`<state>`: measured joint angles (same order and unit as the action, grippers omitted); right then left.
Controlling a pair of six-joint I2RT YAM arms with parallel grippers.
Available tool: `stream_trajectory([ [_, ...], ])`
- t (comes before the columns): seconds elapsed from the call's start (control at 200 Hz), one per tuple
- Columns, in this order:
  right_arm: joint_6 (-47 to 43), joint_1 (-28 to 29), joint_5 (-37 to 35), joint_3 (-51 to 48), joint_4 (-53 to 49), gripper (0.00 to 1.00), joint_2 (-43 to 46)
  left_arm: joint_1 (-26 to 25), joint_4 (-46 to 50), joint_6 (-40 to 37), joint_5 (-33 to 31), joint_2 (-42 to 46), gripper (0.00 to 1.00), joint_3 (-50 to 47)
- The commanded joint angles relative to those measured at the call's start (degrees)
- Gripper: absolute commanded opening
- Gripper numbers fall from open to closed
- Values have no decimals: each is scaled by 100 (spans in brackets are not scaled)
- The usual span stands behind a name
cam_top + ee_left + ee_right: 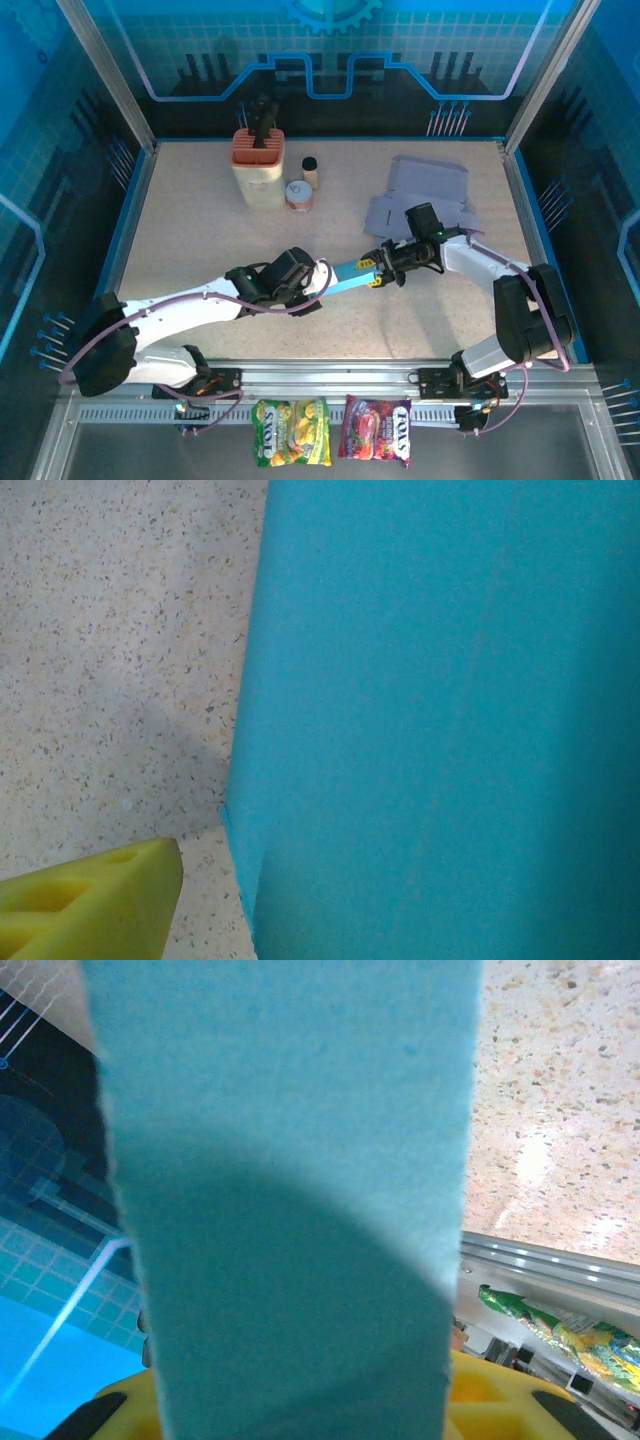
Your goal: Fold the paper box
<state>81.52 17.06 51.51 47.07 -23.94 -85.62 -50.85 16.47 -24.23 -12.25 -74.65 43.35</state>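
Observation:
A flat blue paper box (346,273) hangs as a strip between my two grippers at the table's middle. My right gripper (374,268) is shut on its right end. In the right wrist view the blue sheet (290,1160) runs up from between the yellow fingers (510,1400). My left gripper (314,279) is at the strip's left end. The left wrist view has the blue sheet (440,720) close up, covering one finger. The other yellow finger (90,900) stands apart from its edge, so the jaws look open.
A second flat box, grey-lavender (420,195), lies at the back right behind my right arm. A cream holder with an orange top (258,165), a small can (299,195) and a little bottle (310,170) stand at the back. Two snack bags (291,432) lie below the front rail.

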Motion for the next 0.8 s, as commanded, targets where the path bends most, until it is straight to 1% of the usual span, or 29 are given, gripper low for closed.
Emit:
stream_trajectory([
  [0.0,288,-89,210,-225,-80,23,142,-31,-311,-175,-63,-49,74,162],
  [0.07,441,-102,249,-348,113,25,145,-30,-249,-213,39,-94,70,215],
  [0.13,566,-119,265,-413,244,28,143,-30,-159,-238,175,-115,64,266],
  [0.2,744,-143,290,-511,449,30,141,-30,-22,-249,290,-144,59,355],
  [0.41,959,-258,277,-623,695,37,142,-14,204,-252,549,-94,52,492],
  [0.505,1041,-324,252,-659,802,45,193,4,356,-228,682,-85,49,592],
  [0.65,938,-475,184,-587,706,55,277,40,571,-194,944,-49,47,685],
  [0.795,469,-666,-131,-307,76,59,502,122,825,-105,1226,-86,43,825],
])
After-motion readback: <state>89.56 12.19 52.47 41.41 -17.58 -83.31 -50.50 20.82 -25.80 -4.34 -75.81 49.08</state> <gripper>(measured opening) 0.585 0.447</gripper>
